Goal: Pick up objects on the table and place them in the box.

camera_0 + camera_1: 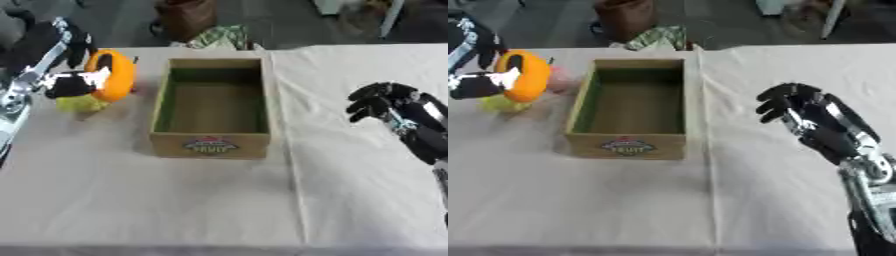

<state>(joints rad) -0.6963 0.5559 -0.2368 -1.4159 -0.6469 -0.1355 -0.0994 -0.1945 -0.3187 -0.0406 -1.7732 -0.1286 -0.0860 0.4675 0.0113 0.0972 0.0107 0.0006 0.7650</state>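
Gripping an orange object (115,75) at the upper left of the frame, the left hand (74,82) has its fingers and thumb curled round it, the dark fingers showing across the fruit's front and top. The orange object looks round and smooth, like a toy fruit; just below it, at the left edge of the table (175,200), lies a yellow-green object (80,104), partly hidden by the hand, and in the right eye view a small pinkish thing (560,80) shows just beside the orange one, too blurred to make out.

At the middle of the frame stands the box (210,145), an open cardboard tray with green inner walls and a printed label on its near wall. Nothing shows inside it. The orange object sits just beside the box's left wall, raised off the cloth, though how high cannot be told.

At the right of the frame the right hand (794,107) hangs over bare cloth, well apart from the box, fingers curled inward and holding nothing.

By my judgement the step in hand is the carry: the first object is grasped and not yet over the box. The next move calls for lifting it clear of the left wall, bringing it rightward above the opening, and letting go once it is well inside the rim, so it does not catch the wall or roll back out.
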